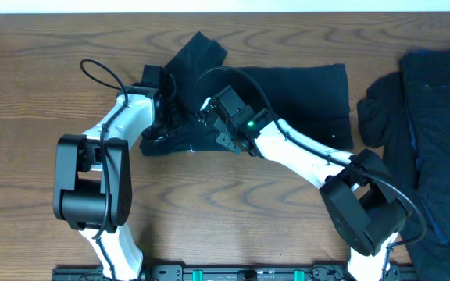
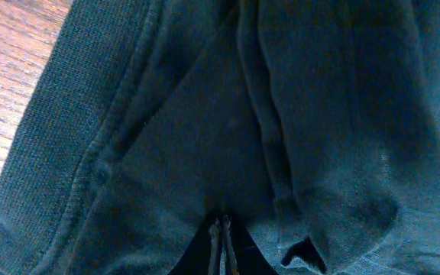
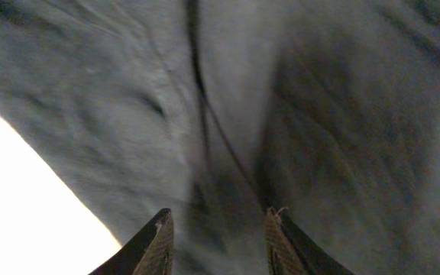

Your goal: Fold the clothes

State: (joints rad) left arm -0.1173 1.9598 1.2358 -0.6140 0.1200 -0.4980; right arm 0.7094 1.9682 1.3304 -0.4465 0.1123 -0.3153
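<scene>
Clothes (image 1: 303, 94) lie near the surface's (image 1: 22, 94) far edge. Left end effector (image 2: 221, 233) clenched, right end effector (image 3: 218, 221) released over fabric; take a hem firmly, fold slowly, edges aligned.

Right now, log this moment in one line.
left gripper shut on garment; right gripper open above it; pile aside

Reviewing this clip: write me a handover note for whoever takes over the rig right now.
Left gripper: shut, pinching the bunched left end of the centre garment.
Right gripper: open, fingers apart over the same garment, holding nothing.
Clothes: the centre garment lies mid-table, its right half flat. A dark heap of clothes sits at the right edge.
Done: no finished fold visible.
Left: complete this fold, then fold the heap.
</scene>
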